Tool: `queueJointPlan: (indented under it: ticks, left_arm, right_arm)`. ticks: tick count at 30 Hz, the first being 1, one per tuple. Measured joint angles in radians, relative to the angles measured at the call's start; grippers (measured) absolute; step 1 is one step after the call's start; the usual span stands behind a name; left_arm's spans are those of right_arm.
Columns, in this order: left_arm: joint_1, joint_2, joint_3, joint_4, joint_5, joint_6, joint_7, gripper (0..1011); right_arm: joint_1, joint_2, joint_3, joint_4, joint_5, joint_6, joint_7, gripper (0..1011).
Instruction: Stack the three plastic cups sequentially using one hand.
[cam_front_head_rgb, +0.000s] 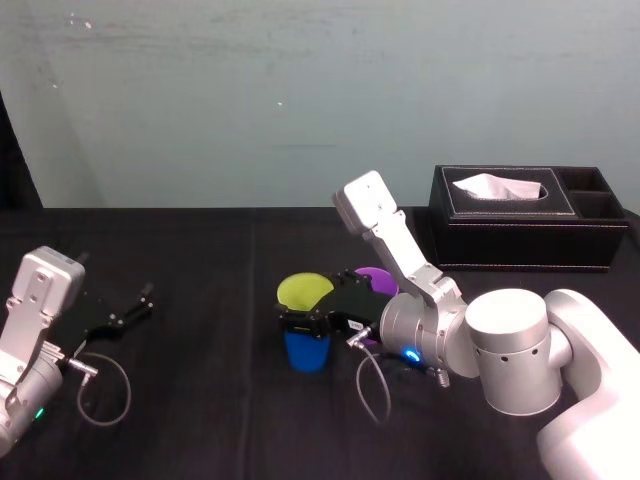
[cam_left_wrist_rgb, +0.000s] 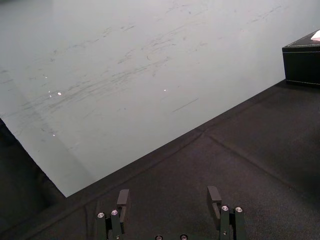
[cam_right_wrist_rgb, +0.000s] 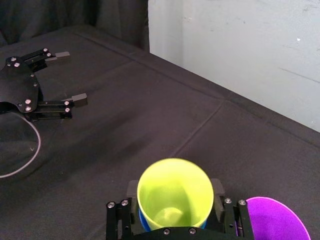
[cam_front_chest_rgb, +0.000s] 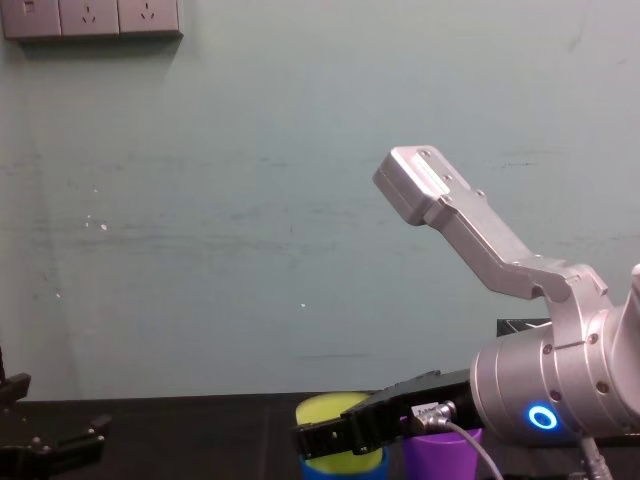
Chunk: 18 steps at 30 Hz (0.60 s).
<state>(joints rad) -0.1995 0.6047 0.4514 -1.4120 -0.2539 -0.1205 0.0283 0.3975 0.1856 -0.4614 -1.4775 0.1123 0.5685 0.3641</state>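
A scuffed pale green wall (cam_front_head_rgb: 300, 90) rises behind the black-clothed table (cam_front_head_rgb: 200, 400).

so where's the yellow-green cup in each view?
Head: yellow-green cup at table centre, nested in the blue cup.
Chest: the cup low centre, crossed by the right gripper.
Right wrist: the cup close up, between that gripper's fingers.
Left wrist: the parked left gripper faces wall and tissue box instead.
Landmark: the purple cup next to it.
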Motion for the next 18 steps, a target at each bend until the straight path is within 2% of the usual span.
queueJointPlan:
  ticks: [6,18]
  left_arm:
    - [0.0,0.0,0.0,0.0,0.0,0.0,0.0,1000]
    - [0.0,0.0,0.0,0.0,0.0,0.0,0.0,1000]
  right_arm:
    - [0.0,0.0,0.0,0.0,0.0,0.0,0.0,1002]
    - [-0.002,0.002,0.002,-0.009,0.0,-0.003,0.0,1003]
